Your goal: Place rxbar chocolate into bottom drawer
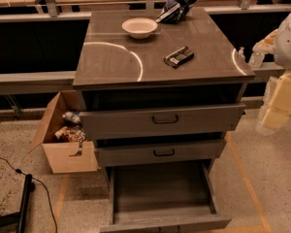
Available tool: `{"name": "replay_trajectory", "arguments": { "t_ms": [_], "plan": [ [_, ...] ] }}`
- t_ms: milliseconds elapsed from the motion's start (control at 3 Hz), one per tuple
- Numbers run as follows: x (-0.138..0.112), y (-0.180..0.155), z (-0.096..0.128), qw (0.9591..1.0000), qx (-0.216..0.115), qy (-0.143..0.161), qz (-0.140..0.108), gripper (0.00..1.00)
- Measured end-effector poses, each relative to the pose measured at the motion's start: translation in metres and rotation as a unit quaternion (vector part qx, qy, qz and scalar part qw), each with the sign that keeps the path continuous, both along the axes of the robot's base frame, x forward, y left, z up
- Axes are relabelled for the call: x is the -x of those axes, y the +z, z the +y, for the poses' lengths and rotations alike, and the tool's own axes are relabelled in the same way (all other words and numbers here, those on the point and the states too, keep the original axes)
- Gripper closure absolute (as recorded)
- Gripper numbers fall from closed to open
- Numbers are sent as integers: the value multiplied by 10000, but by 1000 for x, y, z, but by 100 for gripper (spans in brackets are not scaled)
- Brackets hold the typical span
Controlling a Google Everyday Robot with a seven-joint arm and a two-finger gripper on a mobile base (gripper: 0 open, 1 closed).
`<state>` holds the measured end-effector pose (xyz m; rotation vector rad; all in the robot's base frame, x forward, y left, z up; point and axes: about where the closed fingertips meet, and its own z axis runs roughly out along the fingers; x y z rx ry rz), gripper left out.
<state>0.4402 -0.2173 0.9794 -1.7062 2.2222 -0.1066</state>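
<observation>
The rxbar chocolate (178,56), a flat dark bar with white marks, lies on the cabinet top (111,62), right of centre. The bottom drawer (161,191) is pulled out wide and nothing shows inside it. My arm (287,40) comes in at the right edge. Its gripper (252,56) hangs just off the top's right edge, to the right of the bar and apart from it, holding nothing that I can see.
A white bowl (139,27) and a blue-and-white snack bag (174,8) sit at the back of the top. The two upper drawers (165,120) are slightly out. An open cardboard box (65,140) with items stands on the floor at the left. A cable (19,174) runs beside it.
</observation>
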Motion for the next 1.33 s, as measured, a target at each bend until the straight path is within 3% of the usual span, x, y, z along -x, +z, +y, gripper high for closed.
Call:
{"name": "replay_trajectory", "arguments": {
  "t_ms": [333, 667, 1000, 1333],
  "plan": [
    [-28, 2, -17, 9994, 114, 59, -312, 0],
    [-69, 4, -42, 9973, 381, 390, -495, 0],
    [-129, 14, -66, 9845, 733, 1488, -569, 0],
    [-136, 13, -67, 9863, 685, 1363, -628, 0]
  ]
}}
